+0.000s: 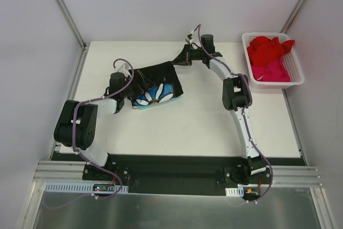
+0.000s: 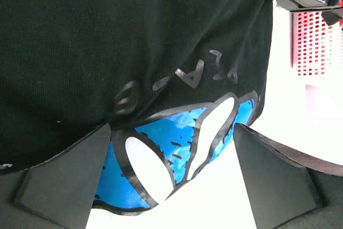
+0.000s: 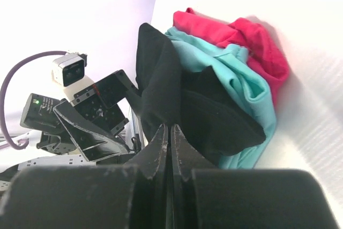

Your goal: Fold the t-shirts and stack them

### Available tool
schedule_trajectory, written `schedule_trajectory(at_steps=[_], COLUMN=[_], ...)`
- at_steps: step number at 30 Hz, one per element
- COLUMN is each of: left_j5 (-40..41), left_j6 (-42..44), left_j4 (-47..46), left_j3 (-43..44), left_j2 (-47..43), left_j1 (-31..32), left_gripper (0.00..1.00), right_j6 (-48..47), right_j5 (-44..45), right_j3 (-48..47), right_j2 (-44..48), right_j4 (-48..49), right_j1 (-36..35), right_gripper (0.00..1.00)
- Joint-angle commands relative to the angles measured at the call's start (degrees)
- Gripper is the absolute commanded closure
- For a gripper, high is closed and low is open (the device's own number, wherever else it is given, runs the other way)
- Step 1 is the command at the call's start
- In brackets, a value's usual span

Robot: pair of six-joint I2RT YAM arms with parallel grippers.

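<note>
Quick status from my side of the table (image 1: 203,127). The black t-shirt (image 1: 158,76) lies left of centre, with the blue-and-white flower print (image 1: 155,96) at its near edge.

My right pincer (image 1: 179,60) is at the shirt's far right corner. On the wrist cam the right pincer (image 3: 170,130) is squeezed fully together, with a fold of the black t-shirt (image 3: 161,73) rising straight out of the tips, so I'd call that clamped on the black cloth. Just behind the black there's a teal t-shirt (image 3: 236,73), and behind that some red-pink cloth (image 3: 252,41), all bunched up against each other.

My left pincer (image 1: 135,92) sits at the shirt's left side, by the print. It's spread wide and gripping nothing. From its own cam the left pincer (image 2: 171,186) has one finger on each side of the flower print (image 2: 177,154), and the black t-shirt (image 2: 134,36) fills everything above. I can't tell whether the fingers actually touch the cloth.

The white basket (image 1: 297,76) is at the far right, well apart from both pincers, with a red shirt (image 1: 270,46) and a pink shirt (image 1: 273,71) inside.
</note>
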State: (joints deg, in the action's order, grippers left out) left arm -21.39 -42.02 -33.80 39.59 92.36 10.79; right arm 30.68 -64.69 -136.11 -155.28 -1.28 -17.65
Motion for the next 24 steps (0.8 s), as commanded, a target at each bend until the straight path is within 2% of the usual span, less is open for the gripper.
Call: schedule_trajectory(at_steps=[1, 5, 6, 8, 9, 10, 11, 13, 14, 20, 24], left_j5=[-1.7, -1.9, -1.9, -2.0, -2.1, -2.0, -2.3, -2.3, -2.3, -2.3, -2.1], left_j6=[0.4, 0.4, 0.6, 0.6, 0.6, 0.6, 0.5, 0.6, 0.5, 0.1, 0.5], left_j4=[1.2, 1.4, 1.5, 1.5, 1.5, 1.5, 1.5, 1.5, 1.5, 1.6, 3.6], left_j3=[0.3, 0.2, 0.2, 0.2, 0.2, 0.2, 0.2, 0.0, -0.1, -1.1, -1.3], left_j2=[-1.2, -1.4, -1.5, -1.5, -1.5, -1.6, -1.5, -1.8, -2.1, -4.2, -6.9], left_j1=[-0.1, -0.1, -0.1, -0.1, -0.1, -0.1, -0.1, -0.1, -0.1, -0.1, -0.1], left_gripper=[0.01, 0.01, 0.01, 0.01, 0.01, 0.01, 0.01, 0.01, 0.01, 0.01, 0.01], right_j6=[1.9, 3.2, 3.2, 3.2, 3.3, 3.3, 3.3, 3.2, 2.9, 0.6, -3.8], right_j5=[1.5, 2.0, 2.1, 1.8, 2.1, 2.2, 2.0, 1.4, 1.1, 0.4, 0.4], right_j3=[-2.9, -3.4, -3.4, -3.1, -2.8, -2.3, -1.4, -0.5, 0.1, 7.5, 9.9], right_j2=[-1.5, -3.3, -3.6, -3.5, -3.0, -2.3, -1.7, 1.1, 2.3, 15.5, 21.8], right_j4=[5.1, 7.2, 7.3, 8.0, 8.2, 8.4, 8.7, 8.7, 8.7, 7.5, 2.0], right_j1=[0.5, 0.3, 0.3, 0.3, 0.5, 0.6, 0.8, 0.9, 1.0, 0.4, -0.9], right_gripper=[0.99, 0.97, 0.73, 0.57, 0.30, 0.19, 0.15, 0.00, 0.04, 0.04, 0.04])
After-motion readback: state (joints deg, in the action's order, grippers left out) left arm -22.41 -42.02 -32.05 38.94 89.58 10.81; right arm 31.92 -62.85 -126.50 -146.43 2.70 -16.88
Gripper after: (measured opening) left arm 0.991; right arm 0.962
